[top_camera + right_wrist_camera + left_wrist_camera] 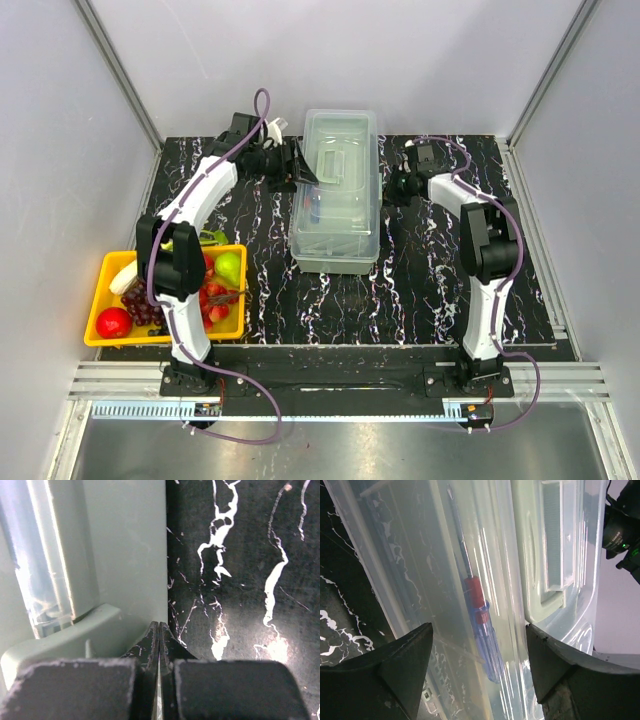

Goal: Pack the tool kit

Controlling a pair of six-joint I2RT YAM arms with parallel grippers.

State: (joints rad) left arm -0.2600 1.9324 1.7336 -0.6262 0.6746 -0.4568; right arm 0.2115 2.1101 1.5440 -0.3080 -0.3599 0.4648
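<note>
Black marble-look table (430,290), just two things sitting on it

The top is black with white veins all over. A big see-through grey-green toolbox (337,190) sits around the middle, pushed toward the back, handle facing up. A yellow fruit tray (96,310) is down at the near left corner, well apart from the box.

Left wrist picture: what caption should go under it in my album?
Open left gripper faces the see-through toolbox, a red-and-blue screwdriver showing inside.
</note>
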